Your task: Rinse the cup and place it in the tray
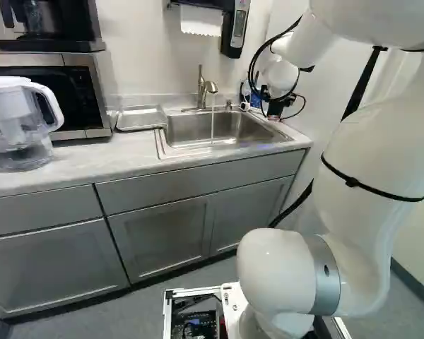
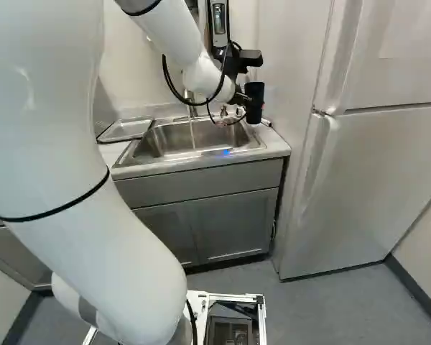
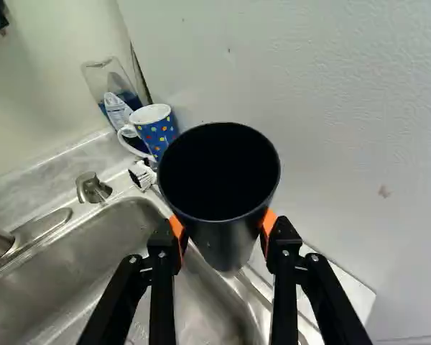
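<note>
Cup (image 3: pixel 221 241) is black, wider at the mouth than at the bottom, and it is held in the air by the fingers (image 2: pixel 253 104) of the robot. They press on it from two sides, with the orange pads (image 3: pixel 270 223) touching its wall, and they stand apart by the width of the cup between them. The cup is upright, its mouth open upward – what is inside, I cannot tell, because it is too dark.

In the right base view, the cup is near the right end of the sink (image 2: pixel 156 144), away from the falling water (image 1: pixel 213 126). This water comes in a thin stream from the faucet (image 1: pixel 205 87) and goes down into the sink.

The metal tray (image 1: pixel 141 118) lies on the counter (image 1: pixel 74 159), just beside the sink, on the side of the microwave (image 1: pixel 92 88). A clear pitcher (image 1: pixel 18 134) stands on the counter in front of the microwave. Behind the cup, in the wrist view, are a blue mug (image 3: pixel 158 134) with coloured dots and a clear bottle (image 3: pixel 103 75) – both near the sink corner.
</note>
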Controlling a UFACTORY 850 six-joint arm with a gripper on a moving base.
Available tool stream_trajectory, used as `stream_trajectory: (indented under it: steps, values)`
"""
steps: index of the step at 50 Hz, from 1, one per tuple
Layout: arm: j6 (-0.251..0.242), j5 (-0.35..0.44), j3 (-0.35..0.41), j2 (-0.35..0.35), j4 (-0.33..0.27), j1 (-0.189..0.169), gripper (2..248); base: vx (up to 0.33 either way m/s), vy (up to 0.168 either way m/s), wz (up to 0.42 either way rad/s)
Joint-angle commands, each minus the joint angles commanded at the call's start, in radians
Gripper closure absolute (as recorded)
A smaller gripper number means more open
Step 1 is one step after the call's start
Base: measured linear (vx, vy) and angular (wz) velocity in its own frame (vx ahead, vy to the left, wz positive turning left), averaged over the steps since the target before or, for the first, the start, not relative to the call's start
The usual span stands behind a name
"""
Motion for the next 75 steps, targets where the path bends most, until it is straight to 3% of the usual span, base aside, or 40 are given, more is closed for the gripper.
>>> stream_trajectory:
  steps: [35,75]
  values:
    - [0.0,-0.043,0.008,0.008,-0.09,0.013,130,0.0,0.0,0.0]
    - [0.0,-0.141,0.018,0.018,-0.238,0.032,130,0.0,0.0,0.0]
